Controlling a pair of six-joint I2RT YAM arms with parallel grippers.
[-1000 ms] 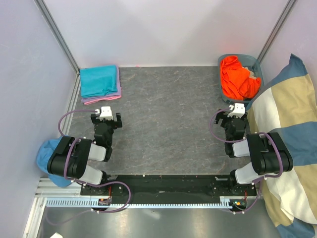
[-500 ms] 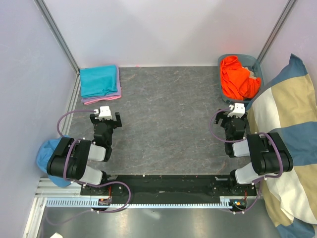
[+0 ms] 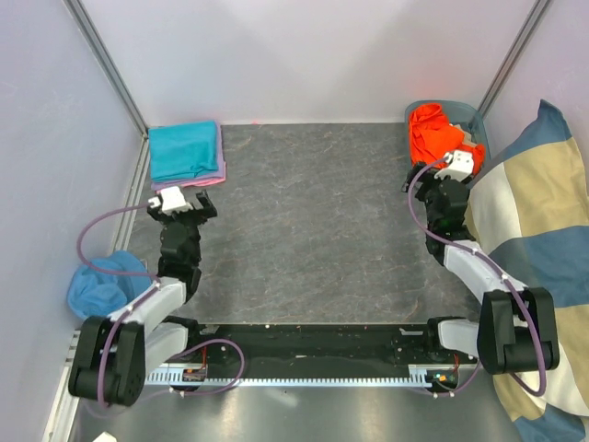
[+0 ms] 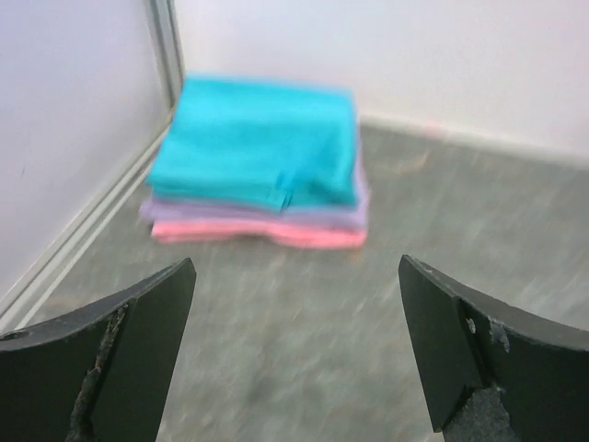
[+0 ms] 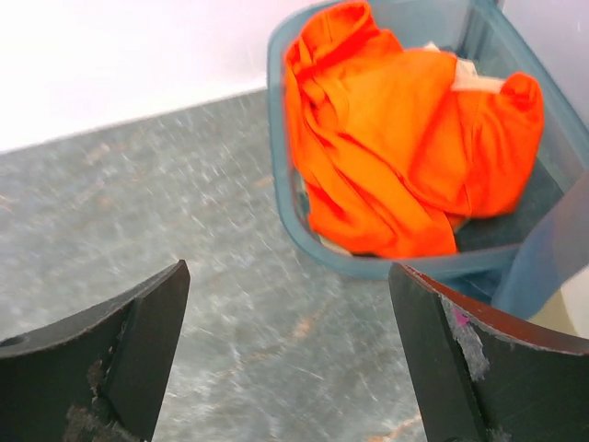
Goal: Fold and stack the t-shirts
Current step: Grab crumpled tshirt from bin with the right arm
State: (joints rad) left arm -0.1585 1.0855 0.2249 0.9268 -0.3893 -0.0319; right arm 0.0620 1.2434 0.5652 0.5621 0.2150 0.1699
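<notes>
1. orange t-shirt (image 5: 396,175), bunched in the basket (image 5: 405,267) at far right: a grab could catch the rim.
2. right gripper (image 5: 290,354) and left gripper (image 4: 294,350) gape, empty.
3. left could nudge the folded stack (image 4: 262,175) askew.

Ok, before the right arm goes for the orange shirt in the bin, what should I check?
Right gripper open and empty: ok.
Orange t-shirt exposed, lying on top in the bin: ok.
Right gripper above the shirt: not ok, the shirt lies ahead and to the right.
Left gripper open and empty: ok.
Folded stack tidy, teal on top: ok.
What lies under the orange shirt: cannot tell.
</notes>
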